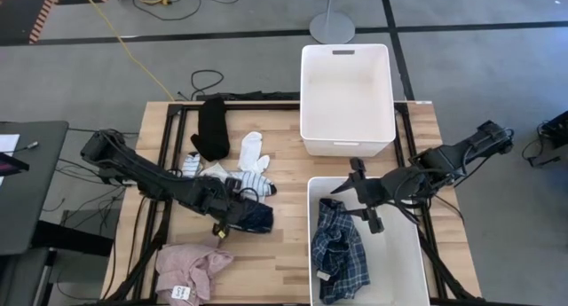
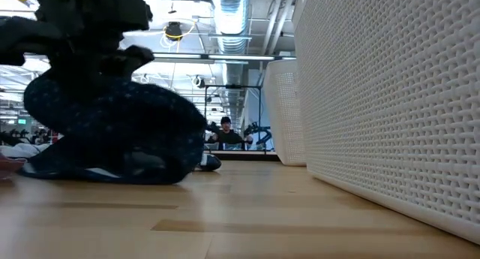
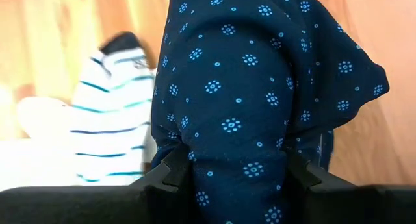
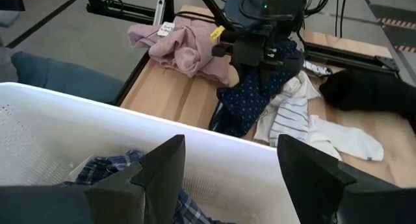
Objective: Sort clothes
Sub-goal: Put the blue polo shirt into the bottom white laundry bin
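My left gripper is shut on the navy dotted piece near the table's middle; the piece fills the left wrist view. Beside it lie a striped sock, a white sock and a black piece. A pink piece lies at the near left edge. The blue plaid shirt lies in the near white bin. My right gripper hangs open and empty above that bin. My left gripper pinches a bunched fold of the navy dotted piece between its two fingers. The cloth rises in a hump beyond the fingers, and in the low view its lower part rests on the table.
A second white bin stands at the table's far side, with nothing showing in it. Bare wood lies between the clothes and the bins. A person shows far off in the low view.
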Controlling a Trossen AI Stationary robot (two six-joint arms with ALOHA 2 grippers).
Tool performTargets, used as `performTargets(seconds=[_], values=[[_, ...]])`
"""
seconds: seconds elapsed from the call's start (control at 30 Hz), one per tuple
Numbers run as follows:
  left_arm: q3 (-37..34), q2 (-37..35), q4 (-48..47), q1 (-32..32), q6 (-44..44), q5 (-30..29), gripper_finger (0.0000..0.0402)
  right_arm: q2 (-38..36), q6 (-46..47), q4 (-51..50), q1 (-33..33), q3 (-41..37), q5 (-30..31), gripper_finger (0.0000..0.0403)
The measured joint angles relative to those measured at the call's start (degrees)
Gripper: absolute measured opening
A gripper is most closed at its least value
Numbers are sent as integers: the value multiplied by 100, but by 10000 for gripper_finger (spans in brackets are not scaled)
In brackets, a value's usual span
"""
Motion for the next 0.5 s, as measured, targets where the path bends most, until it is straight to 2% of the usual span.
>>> performTargets(seconds=[0.27, 0.5], values=[[652, -21, -512, 0, 301, -671, 122, 112, -329, 226, -21, 2, 0, 261], [1182, -362, -649, -15, 763, -1181, 122, 426, -534, 276, -202, 2, 0, 261]])
